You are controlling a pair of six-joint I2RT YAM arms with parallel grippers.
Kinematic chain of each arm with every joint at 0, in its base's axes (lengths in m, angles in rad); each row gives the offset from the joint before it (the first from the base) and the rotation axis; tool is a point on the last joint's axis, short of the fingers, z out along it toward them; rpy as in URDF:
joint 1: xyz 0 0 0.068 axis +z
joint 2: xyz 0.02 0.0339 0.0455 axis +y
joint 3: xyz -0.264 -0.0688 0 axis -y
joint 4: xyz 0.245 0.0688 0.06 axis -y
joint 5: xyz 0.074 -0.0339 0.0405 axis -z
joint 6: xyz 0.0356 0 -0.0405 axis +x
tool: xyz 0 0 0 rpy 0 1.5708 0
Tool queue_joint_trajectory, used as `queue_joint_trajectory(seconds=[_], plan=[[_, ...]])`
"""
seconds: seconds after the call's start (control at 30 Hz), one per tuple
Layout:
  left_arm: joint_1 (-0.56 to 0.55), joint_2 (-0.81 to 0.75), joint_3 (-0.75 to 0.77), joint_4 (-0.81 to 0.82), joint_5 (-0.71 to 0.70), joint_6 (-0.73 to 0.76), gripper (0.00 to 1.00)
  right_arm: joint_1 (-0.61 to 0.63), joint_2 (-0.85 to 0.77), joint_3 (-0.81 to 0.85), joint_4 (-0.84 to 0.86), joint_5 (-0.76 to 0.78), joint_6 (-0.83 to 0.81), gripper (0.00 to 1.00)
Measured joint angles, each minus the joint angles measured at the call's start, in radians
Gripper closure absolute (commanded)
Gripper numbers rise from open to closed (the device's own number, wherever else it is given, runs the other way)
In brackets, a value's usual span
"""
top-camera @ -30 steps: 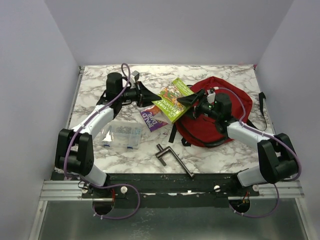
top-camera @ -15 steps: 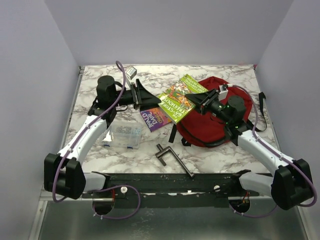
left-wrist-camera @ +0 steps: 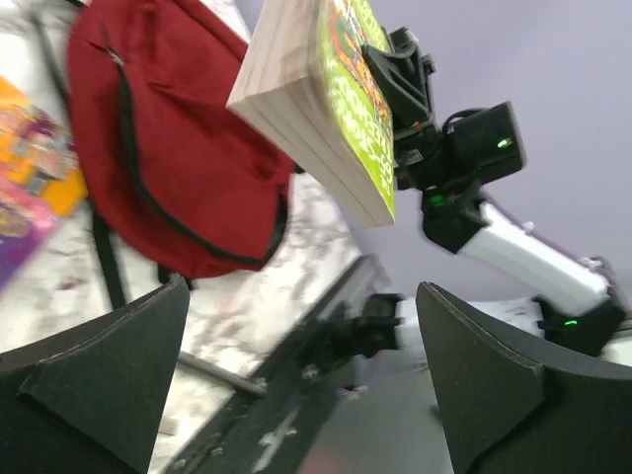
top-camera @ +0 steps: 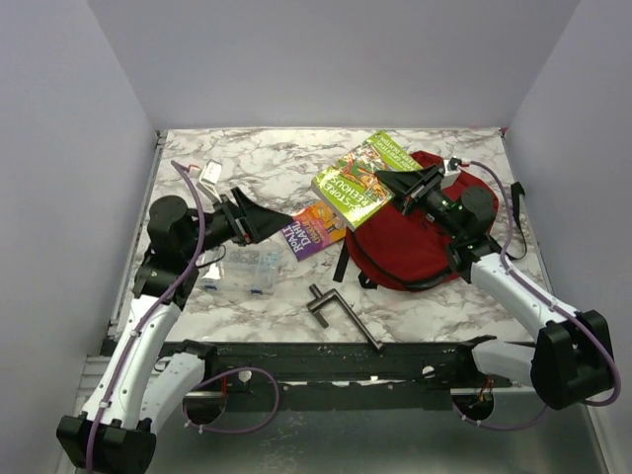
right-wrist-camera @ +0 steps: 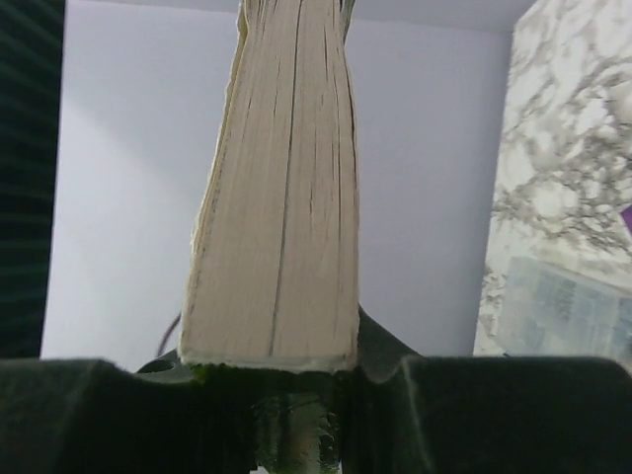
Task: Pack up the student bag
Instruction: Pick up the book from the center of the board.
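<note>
Dark-red fabric bag (top-camera: 420, 242) lies flat on the right half of the table (top-camera: 247, 158). Its long axis runs roughly far to near, with black straps (top-camera: 342, 259) at the near-left. The right gripper (top-camera: 392, 184) pinches a green book (top-camera: 348, 184); both wrist views show the pale page edge. The left gripper (top-camera: 269, 215) is spread wide and holds nothing.

**Robot laboratory test cell.** A marble-patterned table (top-camera: 247, 158) is boxed in on its far, left and right edges by plain pale walls (top-camera: 326, 59). Two robot arms, left (top-camera: 143, 341) and right (top-camera: 513, 291), are bolted to a metal rail (top-camera: 346, 383) along the near edge, with purple cables (top-camera: 200, 222) running in the open. The goods on show are school things, such as a red backpack (top-camera: 415, 247) and a green book (top-camera: 355, 183).
</note>
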Motion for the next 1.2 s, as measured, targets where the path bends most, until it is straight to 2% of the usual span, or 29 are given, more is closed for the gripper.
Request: queue_joint_trajectory(seconds=[0.13, 0.27, 0.5, 0.7, 0.8, 0.9, 1.03, 1.2], plan=[[-0.059, 0.011, -0.175, 0.193, -0.003, -0.195, 0.02, 0.000, 0.043, -0.055, 0.213, -0.027, 0.097, 0.99], [-0.196, 0.078, -0.283, 0.335, -0.099, -0.359, 0.02, 0.000, 0.120, -0.130, 0.402, -0.040, 0.206, 0.99], [-0.438, 0.127, -0.226, 0.565, -0.343, -0.407, 0.02, 0.000, 0.219, -0.219, 0.615, -0.040, 0.351, 0.99], [-0.502, 0.288, -0.146, 0.633, -0.465, -0.430, 0.02, 0.000, 0.226, -0.237, 0.723, -0.034, 0.398, 0.99], [-0.520, 0.336, -0.131, 0.634, -0.505, -0.434, 0.05, 0.000, 0.226, -0.250, 0.741, -0.032, 0.400, 0.99], [-0.531, 0.359, -0.104, 0.638, -0.526, -0.426, 0.16, 0.000, 0.216, -0.265, 0.723, -0.026, 0.387, 0.99], [-0.542, 0.409, -0.034, 0.659, -0.533, -0.407, 0.44, 0.002, 0.138, -0.294, 0.637, 0.022, 0.351, 0.99], [-0.566, 0.448, -0.031, 0.681, -0.574, -0.390, 0.67, 0.009, -0.041, -0.294, 0.417, 0.106, 0.267, 0.99]])
